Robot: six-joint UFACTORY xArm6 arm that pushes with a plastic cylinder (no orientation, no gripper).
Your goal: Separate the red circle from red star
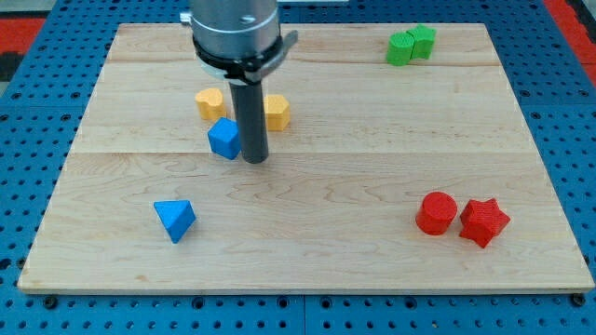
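Hand: none, only my tip (255, 160) on pale wooden board (307, 177), beside blue block (223, 139); blue pegboard (28, 112) around.

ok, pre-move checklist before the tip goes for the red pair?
1. Targets located: red circle and red star at the view's lower right. ok.
2. Separation done: the two sit side by side, touching or nearly so. not ok.
3. My tip near the targets: it sits mid-board beside the blue cube, far left of the red pair. not ok.
4. Path from tip to the reds: bare wood between, no blocks in the way. ok.
5. Room to push the circle leftward: open board there. ok.
6. Star's margin to the board's right edge: slim, so avoid pushing it right. cannot tell exactly.
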